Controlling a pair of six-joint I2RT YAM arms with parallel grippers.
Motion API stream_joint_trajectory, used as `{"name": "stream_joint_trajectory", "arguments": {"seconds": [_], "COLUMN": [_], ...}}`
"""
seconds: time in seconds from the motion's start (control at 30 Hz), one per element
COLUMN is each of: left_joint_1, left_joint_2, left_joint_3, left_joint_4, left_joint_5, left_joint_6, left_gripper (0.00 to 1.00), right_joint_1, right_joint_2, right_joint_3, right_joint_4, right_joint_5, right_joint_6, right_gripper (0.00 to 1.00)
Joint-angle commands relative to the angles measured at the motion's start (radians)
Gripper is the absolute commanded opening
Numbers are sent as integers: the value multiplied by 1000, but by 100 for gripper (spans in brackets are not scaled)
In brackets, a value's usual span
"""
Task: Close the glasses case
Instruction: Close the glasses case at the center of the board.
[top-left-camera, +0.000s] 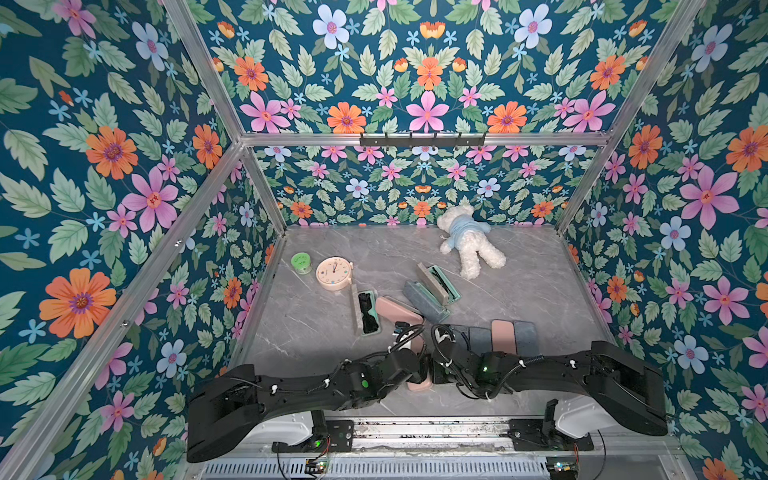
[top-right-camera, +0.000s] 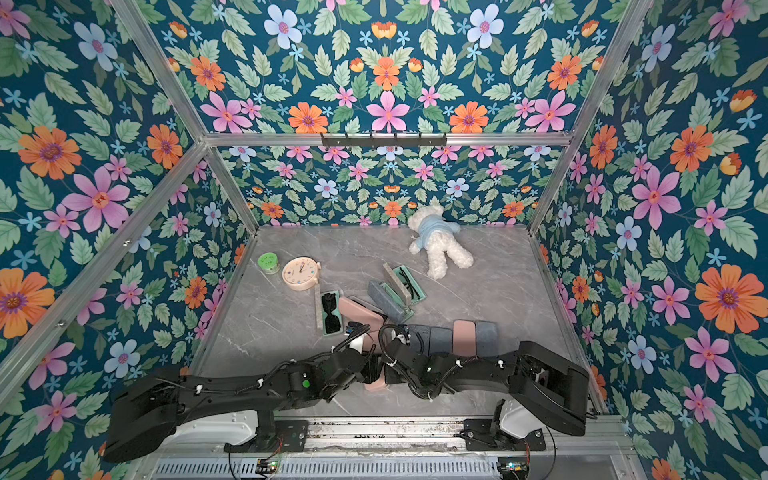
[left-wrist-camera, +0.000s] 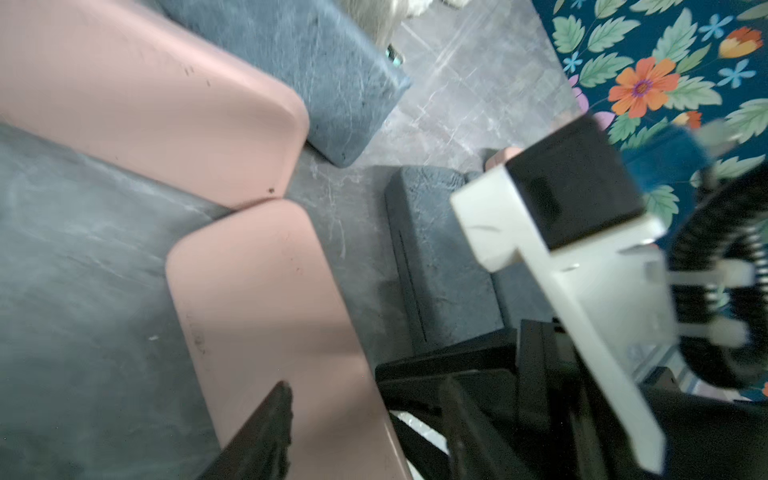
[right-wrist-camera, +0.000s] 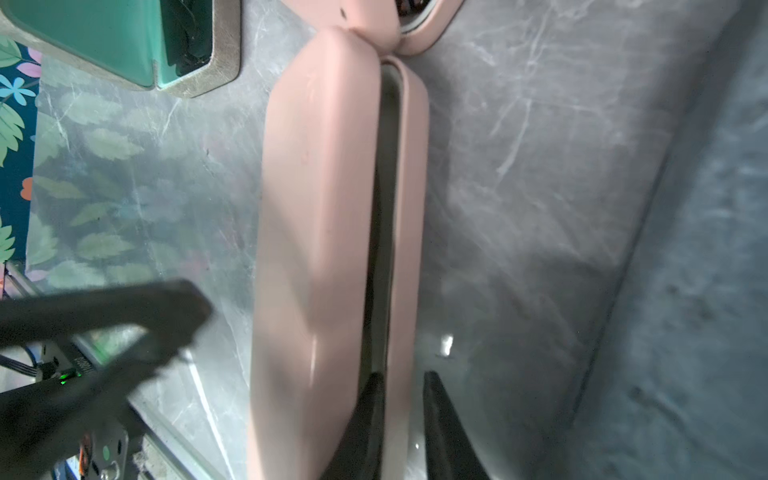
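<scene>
Here, pink glasses case (right-wrist-camera: 320, 208) ajar, rim pinched in right hand (right-wrist-camera: 402, 380).

Nine glasses cases on the desk (top-left-camera: 519, 291), as far as can be told: three pink (top-left-camera: 395, 309) (top-left-camera: 502, 334) (top-left-camera: 417, 385), four blue-grey (top-left-camera: 424, 299) (top-right-camera: 422, 334) (top-left-camera: 480, 338) (top-left-camera: 525, 336), two open and mint-lined (top-left-camera: 365, 313) (top-left-camera: 442, 282). One teddy bear (top-left-camera: 469, 239), one clock (top-left-camera: 333, 272), one green jar (top-left-camera: 301, 262).

enclosure: floral-papered walls (top-left-camera: 424, 62) on a dark blue ground, aluminium frame (top-left-camera: 291, 139), black hook rail (top-left-camera: 422, 142) on the rear crossbar, grey marbled surface (top-left-camera: 519, 291); even light.
</scene>
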Motion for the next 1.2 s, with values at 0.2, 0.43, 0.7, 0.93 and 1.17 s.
{"name": "stream_joint_trajectory", "arguments": {"seconds": [0.2, 0.43, 0.7, 0.93, 1.17], "left_joint_1": [43, 50, 58, 59, 59], "left_joint_2": [37, 77, 185, 257, 335], "left_joint_3": [42, 22, 71, 120, 176], "left_joint_4": [-138, -94, -50, 1, 85], "left_joint_5": [-48, -48, -19, 4, 40], "left_joint_6": [-9, -11, 27, 63, 96], "left_gripper": [91, 88, 87, 87, 90], "right_joint_1": [-4, -19, -53, -112, -169], "right_joint_2": [-42, -172, -256, -509, -723], "right_joint_3": [13, 2, -56, -102, -166], "right_joint_4": [-49, -154, -172, -339, -427], "right_joint_5": [10, 28, -7, 11, -15], "right_joint_6": [-31, -54, -47, -70, -76], "right_gripper": [31, 35, 37, 40, 42]}}
